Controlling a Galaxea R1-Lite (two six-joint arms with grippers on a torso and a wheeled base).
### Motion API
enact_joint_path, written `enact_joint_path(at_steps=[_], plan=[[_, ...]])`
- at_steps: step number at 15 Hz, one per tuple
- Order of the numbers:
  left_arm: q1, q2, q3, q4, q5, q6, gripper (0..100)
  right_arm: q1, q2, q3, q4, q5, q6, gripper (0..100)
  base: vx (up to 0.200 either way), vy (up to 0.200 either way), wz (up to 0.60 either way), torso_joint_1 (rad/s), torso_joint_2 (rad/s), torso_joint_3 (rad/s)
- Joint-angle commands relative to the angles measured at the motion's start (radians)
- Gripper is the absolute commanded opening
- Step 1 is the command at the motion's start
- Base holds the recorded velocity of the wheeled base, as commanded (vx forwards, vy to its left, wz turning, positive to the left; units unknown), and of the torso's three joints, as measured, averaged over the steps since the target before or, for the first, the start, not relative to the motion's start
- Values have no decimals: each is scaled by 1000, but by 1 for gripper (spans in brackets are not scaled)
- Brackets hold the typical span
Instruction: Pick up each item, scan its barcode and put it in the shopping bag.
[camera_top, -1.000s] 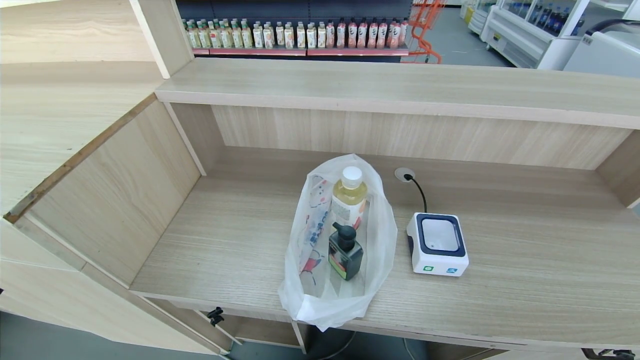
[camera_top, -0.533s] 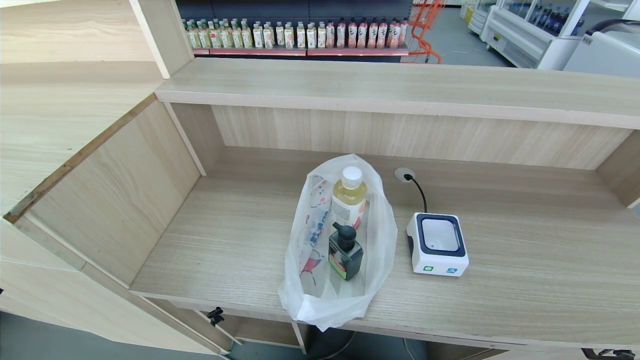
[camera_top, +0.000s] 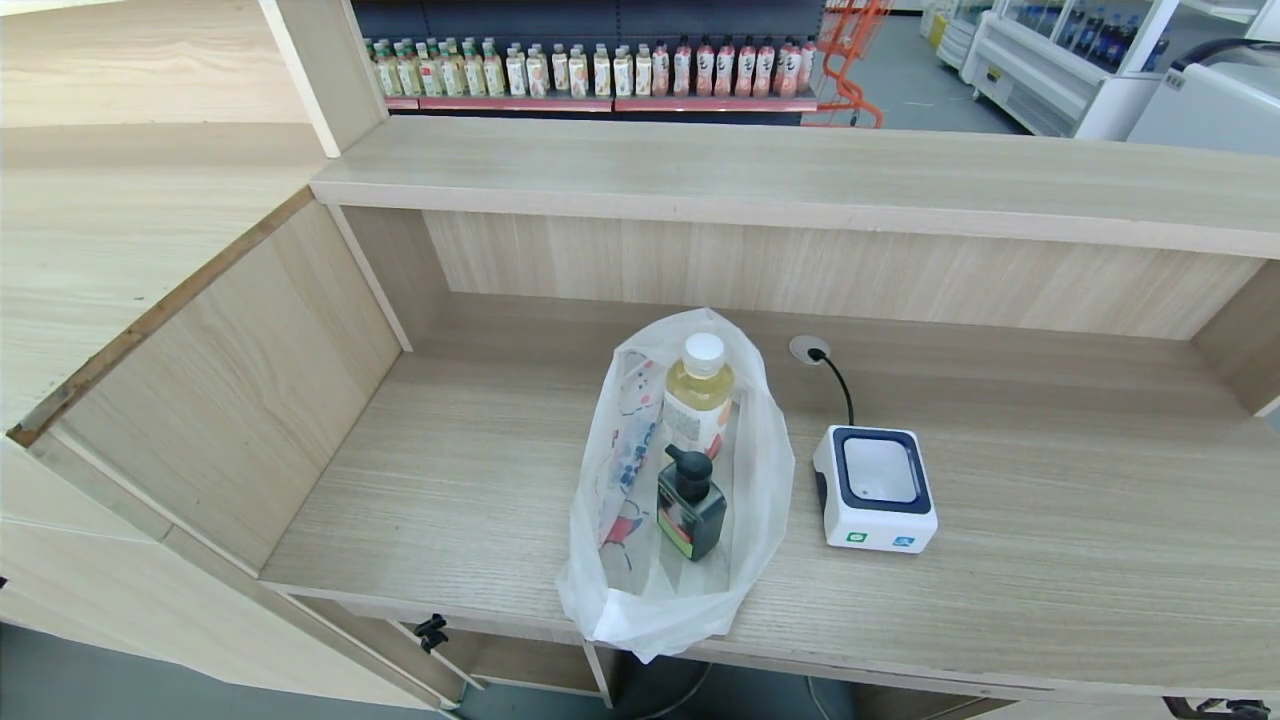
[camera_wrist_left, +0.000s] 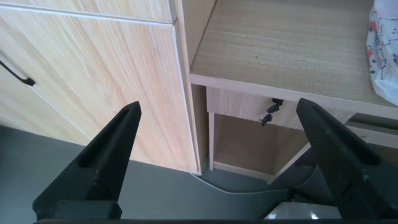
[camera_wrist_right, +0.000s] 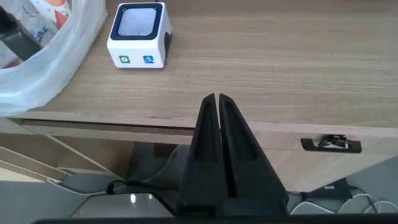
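**Shopping bag (camera_top: 770, 480) standing open on the counter, both grippers empty**

The shopping bag, thin white translucent plastic, is sitting near the front edge of the wooden counter (camera_top: 1050, 540), its mouth gaping upward. A pale yellow bottle (camera_top: 698, 395) with a white cap is standing inside it, its lower part hiding behind a dark pump bottle (camera_top: 690, 510). Both are wearing labels, the print too small to make out. A printed pattern (camera_top: 625, 450) is showing blurrily on the bag's left wall. The white scanner (camera_top: 878, 487) is sitting just beside the bag on its right, showing a green and a blue mark on its front, with a black cable (camera_top: 838, 380) running behind it. The left gripper (camera_wrist_left: 219, 107) is hanging spread wide, holding nothing, off the counter's front by the cabinet (camera_wrist_left: 93, 74). The right gripper (camera_wrist_right: 216, 99) is hovering at the counter's front edge, fingers pressed together on nothing.
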Motion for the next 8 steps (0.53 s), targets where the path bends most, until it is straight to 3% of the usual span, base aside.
enact_joint_path(at_steps=[1,6,8], plan=[[0,0,0,0,0,1,100,-1,4,0,-1,0,0,0,200,0,0,-7,-7,2],[0,0,0,0,0,1,100,-1,4,0,-1,0,0,0,200,-200,0,3,2,0],[0,0,0,0,2,0,100,-1,4,0,-1,0,0,0,0,0,0,0,0,0]])
